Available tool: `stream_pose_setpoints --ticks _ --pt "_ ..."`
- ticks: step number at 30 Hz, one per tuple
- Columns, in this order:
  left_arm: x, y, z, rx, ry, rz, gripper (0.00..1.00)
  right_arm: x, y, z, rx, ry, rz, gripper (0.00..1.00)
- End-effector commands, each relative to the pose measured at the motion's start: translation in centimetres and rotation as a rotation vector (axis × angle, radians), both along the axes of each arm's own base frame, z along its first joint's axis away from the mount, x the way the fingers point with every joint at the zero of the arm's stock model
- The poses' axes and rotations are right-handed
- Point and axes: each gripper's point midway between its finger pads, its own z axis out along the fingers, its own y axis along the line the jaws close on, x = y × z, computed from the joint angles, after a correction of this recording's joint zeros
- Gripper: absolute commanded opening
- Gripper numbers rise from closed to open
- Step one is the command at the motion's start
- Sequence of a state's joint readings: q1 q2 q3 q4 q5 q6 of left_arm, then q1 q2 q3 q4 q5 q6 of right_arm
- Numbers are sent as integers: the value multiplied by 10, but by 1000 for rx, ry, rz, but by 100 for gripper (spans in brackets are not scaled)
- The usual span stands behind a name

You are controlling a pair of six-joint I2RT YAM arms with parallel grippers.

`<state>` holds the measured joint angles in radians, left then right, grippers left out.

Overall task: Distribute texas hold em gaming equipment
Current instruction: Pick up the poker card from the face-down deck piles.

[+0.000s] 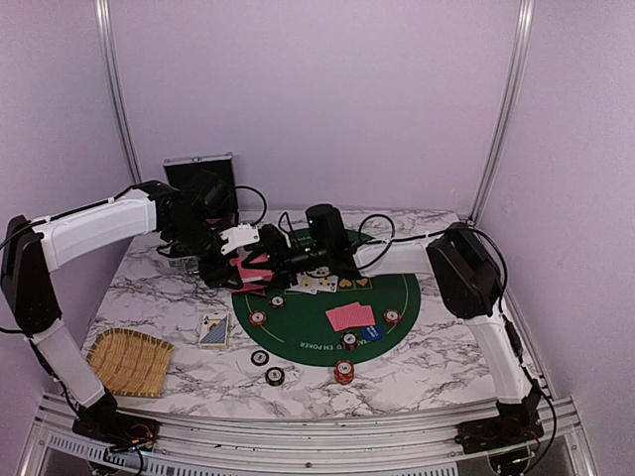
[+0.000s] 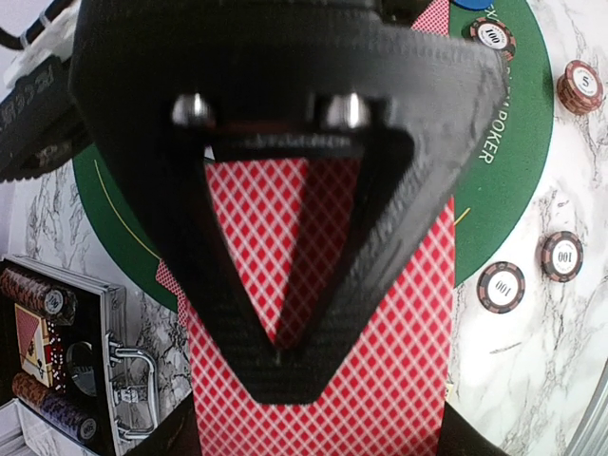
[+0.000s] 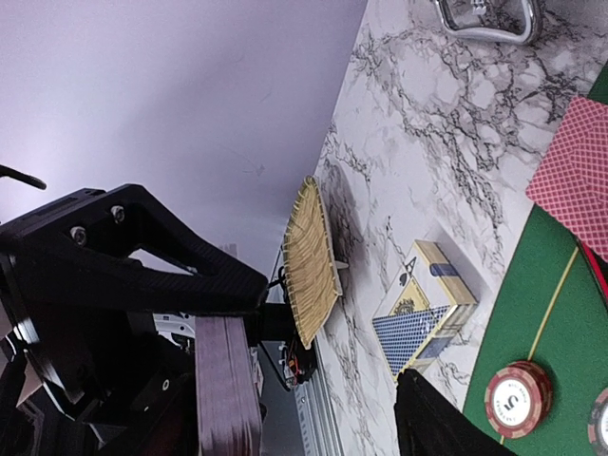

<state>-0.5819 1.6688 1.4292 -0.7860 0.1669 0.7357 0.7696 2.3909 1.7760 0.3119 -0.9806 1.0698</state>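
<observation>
A: Which step?
B: Dealing cards, I'd say. The left pincer (image 2: 280,370) is clamped on the deck of red-backed cards (image 2: 399,361), held in the air above the upper-left rim of the green felt (image 1: 397,297), middle of the top view.
A: And the other arm?
B: The right pincer (image 3: 332,334) has its jaws apart, straddling the deck; the deck's edge shows bottom left in its wrist view. No grip that I can see.
A: What's laid out?
B: There are face-down cards (image 1: 350,316) mid-felt and face-up cards (image 1: 322,284) just above them in the top view. The blue dealer button (image 1: 372,333) is just right of the face-down ones. Chips are scattered, and a chip stack (image 1: 343,373) sits on the surface (image 1: 446,357) at bottom centre.
A: Next move?
B: Probably pinch only the top card and slide it off while the left clamp holds firm. Then lay it flat on a free spot of felt. The risk is grabbing several cards at once.
</observation>
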Motion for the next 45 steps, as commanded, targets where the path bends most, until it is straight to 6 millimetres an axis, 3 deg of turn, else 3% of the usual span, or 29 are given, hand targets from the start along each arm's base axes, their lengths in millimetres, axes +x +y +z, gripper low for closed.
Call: stream_pose_setpoints --ticks 1,5,11,14,31,45 --pt "4 -7 12 -38 -23 -3 0 10 -22 2 -48 -17 -46 65" --pt "4 -7 10 -37 -20 -3 0 10 -26 12 -36 -33 -42 58" --pt "4 -7 12 -37 -23 0 0 6 -30 24 -30 -65 -34 36" --pt "4 -6 11 -34 -22 0 0 4 -33 27 -36 -77 -28 29" --pt "3 -6 11 -33 -22 2 0 4 -53 36 -50 -76 -40 5" --pt "5 -5 12 -28 -31 0 0 27 -92 45 -86 -87 -116 0"
